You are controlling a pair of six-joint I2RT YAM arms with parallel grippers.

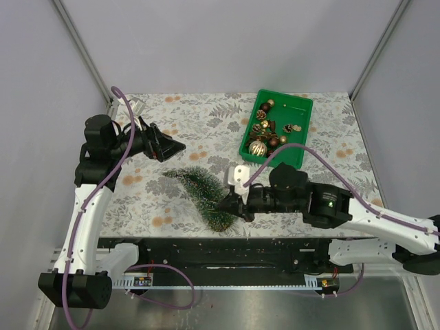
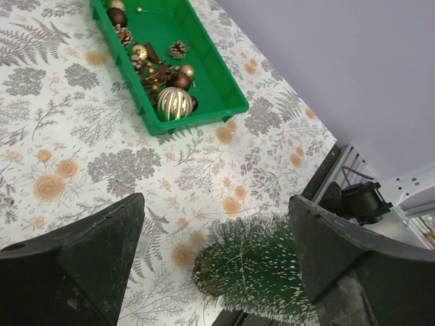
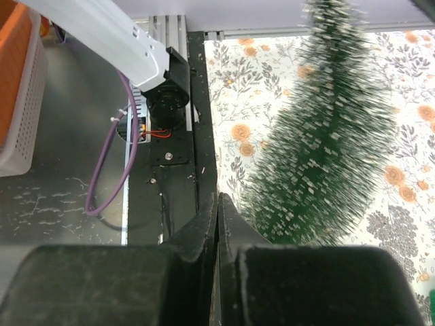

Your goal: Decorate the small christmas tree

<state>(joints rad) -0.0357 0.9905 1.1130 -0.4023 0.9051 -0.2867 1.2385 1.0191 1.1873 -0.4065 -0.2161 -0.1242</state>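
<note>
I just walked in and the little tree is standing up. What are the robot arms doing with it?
The small christmas tree stands upright on the flowery table, with no ornaments showing on it. The right gripper is shut and sits by the tree; whether it touches is hard to tell. The left gripper hangs open near the tree's tip, holding nothing. The ornaments sit in the green bin at the far side.

No text, label, brand name, number or sign could be read in any of the three views. Nothing legible was found printed on the equipment, on the table or on the things laid upon it.
</note>
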